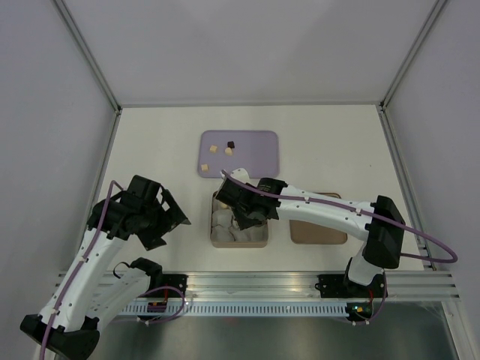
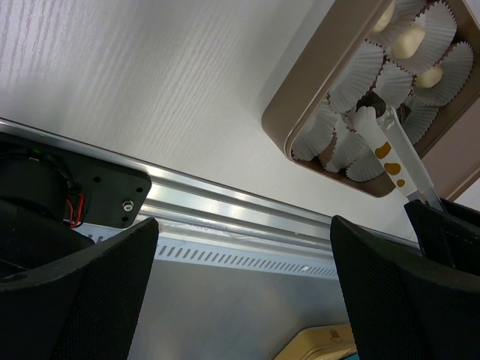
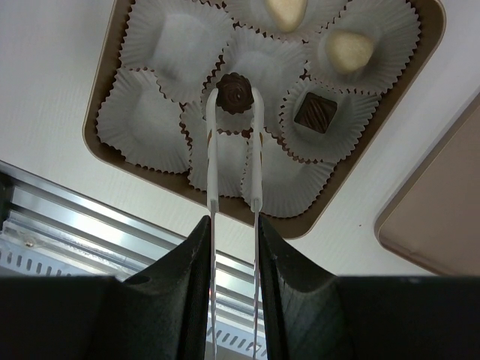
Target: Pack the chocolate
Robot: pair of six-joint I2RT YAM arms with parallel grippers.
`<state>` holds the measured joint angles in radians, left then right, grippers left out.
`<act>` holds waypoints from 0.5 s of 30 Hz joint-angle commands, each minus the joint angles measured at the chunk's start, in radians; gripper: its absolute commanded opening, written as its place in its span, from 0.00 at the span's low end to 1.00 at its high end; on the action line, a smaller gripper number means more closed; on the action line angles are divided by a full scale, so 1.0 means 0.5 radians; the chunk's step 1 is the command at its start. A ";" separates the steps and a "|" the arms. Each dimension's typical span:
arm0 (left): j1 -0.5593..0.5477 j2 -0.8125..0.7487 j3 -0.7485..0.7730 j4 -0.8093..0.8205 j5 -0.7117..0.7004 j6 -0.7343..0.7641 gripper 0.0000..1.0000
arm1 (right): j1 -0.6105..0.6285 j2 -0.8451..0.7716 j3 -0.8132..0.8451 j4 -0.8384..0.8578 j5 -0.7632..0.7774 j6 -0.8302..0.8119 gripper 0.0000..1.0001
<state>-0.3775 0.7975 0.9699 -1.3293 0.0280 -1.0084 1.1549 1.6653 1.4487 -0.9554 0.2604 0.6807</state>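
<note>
beyond right fingers [image 3: 184, 266], chocolate [image 3: 235, 92] pinched in tongs [image 3: 212, 169]

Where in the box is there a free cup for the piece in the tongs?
Free: two empty cups against the box wall farthest from the lid, and those along its near rim; the middle cup under the tongs looks empty too. Crowded: toward the far, lid-side corner, with pale pieces and a dark square.

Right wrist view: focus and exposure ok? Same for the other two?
Right wrist: round dark chocolate in the tongs is sharp; right claw near the lens is soft and dark. Left wrist: left claw is dark and blurred; rail shows glare streaks. Top external: even light, faint shadows, chocolates on the lilac tray tiny.
</note>
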 commanded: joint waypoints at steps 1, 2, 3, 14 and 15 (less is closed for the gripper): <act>-0.006 -0.012 -0.010 0.002 0.042 -0.026 1.00 | 0.003 0.023 0.011 0.036 0.053 0.007 0.15; -0.006 -0.009 -0.010 0.008 0.042 -0.026 0.99 | 0.003 0.032 0.011 0.033 0.053 0.007 0.15; -0.009 -0.012 -0.010 0.002 0.039 -0.029 1.00 | 0.006 0.035 0.011 0.033 0.053 0.007 0.15; -0.009 -0.018 -0.019 0.002 0.042 -0.042 1.00 | 0.003 0.127 0.072 0.006 0.087 0.053 0.15; -0.009 -0.021 -0.019 0.005 0.039 -0.042 1.00 | 0.003 0.130 0.072 0.009 0.087 0.053 0.15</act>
<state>-0.3775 0.7956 0.9611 -1.3296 0.0280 -1.0084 1.1545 1.7271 1.4494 -0.9554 0.2718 0.6880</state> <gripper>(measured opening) 0.993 0.330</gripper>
